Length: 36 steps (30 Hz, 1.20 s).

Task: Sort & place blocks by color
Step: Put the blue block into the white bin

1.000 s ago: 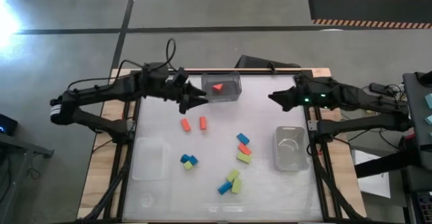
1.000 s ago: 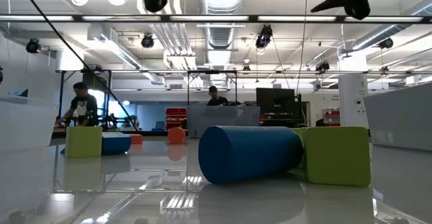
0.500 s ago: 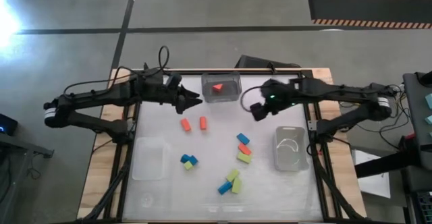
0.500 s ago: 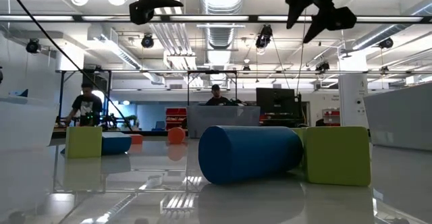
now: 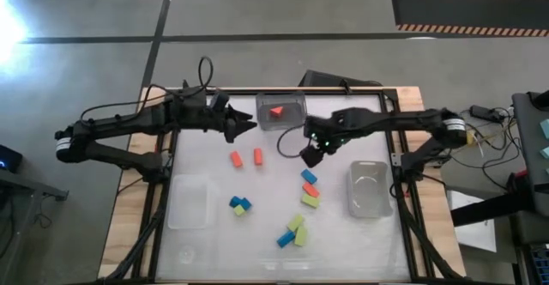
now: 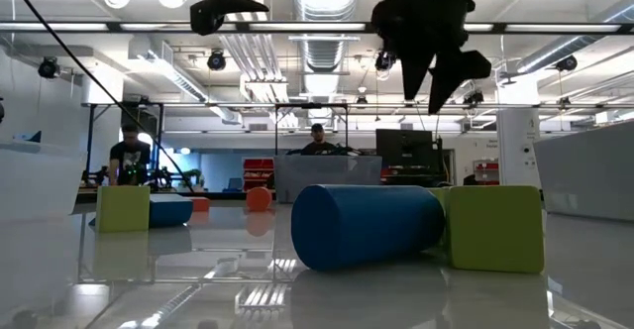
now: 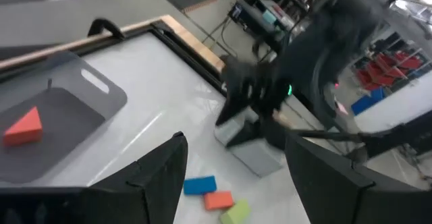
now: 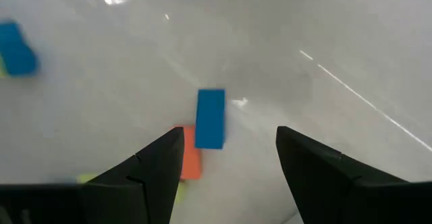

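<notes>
Right wrist view: open, empty right gripper (image 8: 229, 160) above blue block (image 8: 210, 118); touching orange block (image 8: 190, 162) risks a double grab.

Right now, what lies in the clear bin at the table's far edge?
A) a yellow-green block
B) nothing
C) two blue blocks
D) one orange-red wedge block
D: in the high view, the clear bin at the far edge holds only one orange-red wedge block; the left wrist view shows the same.
</notes>
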Each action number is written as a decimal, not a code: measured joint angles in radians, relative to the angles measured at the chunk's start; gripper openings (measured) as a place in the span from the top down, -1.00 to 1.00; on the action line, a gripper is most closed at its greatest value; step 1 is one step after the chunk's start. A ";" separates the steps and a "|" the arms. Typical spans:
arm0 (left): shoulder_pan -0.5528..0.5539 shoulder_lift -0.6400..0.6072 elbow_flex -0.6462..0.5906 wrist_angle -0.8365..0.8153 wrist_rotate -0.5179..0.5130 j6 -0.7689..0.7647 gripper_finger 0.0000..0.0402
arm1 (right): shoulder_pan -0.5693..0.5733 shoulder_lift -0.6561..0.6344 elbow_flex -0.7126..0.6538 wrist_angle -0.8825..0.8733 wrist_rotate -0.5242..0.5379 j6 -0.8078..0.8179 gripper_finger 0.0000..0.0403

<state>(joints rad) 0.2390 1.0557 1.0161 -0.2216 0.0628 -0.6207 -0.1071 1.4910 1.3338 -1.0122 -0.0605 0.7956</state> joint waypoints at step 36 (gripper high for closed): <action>0.010 -0.012 0.001 0.081 -0.009 0.033 -0.16 | 0.120 0.327 -0.025 0.079 -0.048 -0.077 -0.12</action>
<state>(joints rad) 0.2493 1.0435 1.0168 -0.1410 0.0540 -0.5877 0.0124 1.8179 1.3083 -0.9337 -0.1089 0.7185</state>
